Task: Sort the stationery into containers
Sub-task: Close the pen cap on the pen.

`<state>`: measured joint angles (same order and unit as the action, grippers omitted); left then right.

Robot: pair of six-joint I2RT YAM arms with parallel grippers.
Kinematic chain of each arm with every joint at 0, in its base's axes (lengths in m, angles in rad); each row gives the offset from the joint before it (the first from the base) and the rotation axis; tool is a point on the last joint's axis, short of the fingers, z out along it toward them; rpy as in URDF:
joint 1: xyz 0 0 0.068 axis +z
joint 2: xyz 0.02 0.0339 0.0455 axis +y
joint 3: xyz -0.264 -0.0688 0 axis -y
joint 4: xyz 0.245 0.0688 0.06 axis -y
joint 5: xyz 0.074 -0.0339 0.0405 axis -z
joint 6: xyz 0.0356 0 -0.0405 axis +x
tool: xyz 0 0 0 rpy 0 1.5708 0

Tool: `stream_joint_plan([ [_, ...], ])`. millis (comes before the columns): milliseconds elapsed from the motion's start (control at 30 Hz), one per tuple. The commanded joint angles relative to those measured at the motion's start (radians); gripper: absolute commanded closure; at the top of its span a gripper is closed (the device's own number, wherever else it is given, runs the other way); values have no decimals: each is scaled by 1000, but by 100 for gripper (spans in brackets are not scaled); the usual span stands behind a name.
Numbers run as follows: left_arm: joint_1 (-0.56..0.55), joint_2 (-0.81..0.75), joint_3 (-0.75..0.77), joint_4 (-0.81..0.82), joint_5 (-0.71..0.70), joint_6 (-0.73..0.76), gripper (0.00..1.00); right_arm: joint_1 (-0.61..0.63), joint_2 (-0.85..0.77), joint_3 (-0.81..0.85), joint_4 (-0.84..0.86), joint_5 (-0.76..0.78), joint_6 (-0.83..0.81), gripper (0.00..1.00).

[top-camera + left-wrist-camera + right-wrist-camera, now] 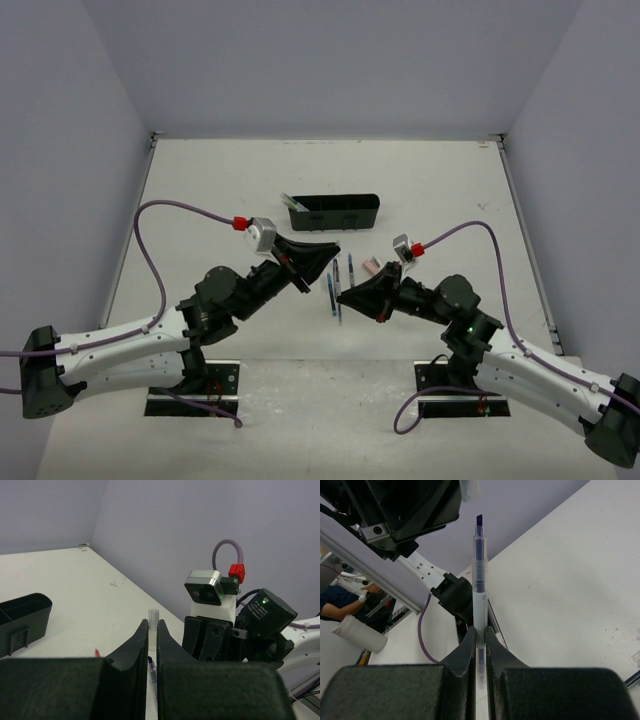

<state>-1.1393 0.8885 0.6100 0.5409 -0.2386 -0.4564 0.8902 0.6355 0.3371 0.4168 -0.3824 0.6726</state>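
- Left jaws: closed to a slit on the clear-ended pen (153, 616). Its free end stands out past the fingertips. They are held over mid-counter, on the near side of the tray.
- Right jaws: pinched tight on the blue-tipped pen (479, 575). The grip is low on the barrel, so most of the length overhangs.
- Tray (340, 216): black, at far centre. Some pens are already in it, leaning out of the left end.
- Unsorted: the loose pens (335, 285) lie side by side on the counter between the two arms. The eraser (370, 266) is just to their right.
- Risk, overhang: the blue-tipped pen's long free length could pivot or slip in the grip during a quick swing. It could then meet the tray at an angle and fall outside.
- Risk, crowding: both wrists sit close over the same patch. A move by either could strike the other arm or sweep the loose pens aside.
- Risk, tray: it looks light and low. A pen tip catching its wall may push it along the counter rather than drop in.
- Counter (200, 190): white and matt, with faint specks.
- Room: plain pale lavender-grey walls (330, 60) enclose the left, right and far sides.
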Motion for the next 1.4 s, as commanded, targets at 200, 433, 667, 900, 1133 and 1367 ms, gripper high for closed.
stream_joint_plan([
  [200, 3, 26, -14, 75, 23, 7, 100, 6, -20, 66, -26, 45, -31, 100],
  [433, 3, 9, -9, 76, 5, 9, 100, 4, -11, 74, -46, 36, -41, 100],
  [667, 3, 4, 14, 66, -2, 17, 100, 6, 0, 74, -46, 15, -41, 100],
  [900, 3, 6, 0, 69, -10, 16, 100, 6, -24, 79, -65, 31, -46, 100],
  [1133, 3, 10, -4, 77, -11, 10, 100, 4, -43, 73, -76, 63, -48, 100],
  [1367, 3, 12, -3, 76, -1, 8, 100, 4, -42, 83, -86, 65, -54, 100],
])
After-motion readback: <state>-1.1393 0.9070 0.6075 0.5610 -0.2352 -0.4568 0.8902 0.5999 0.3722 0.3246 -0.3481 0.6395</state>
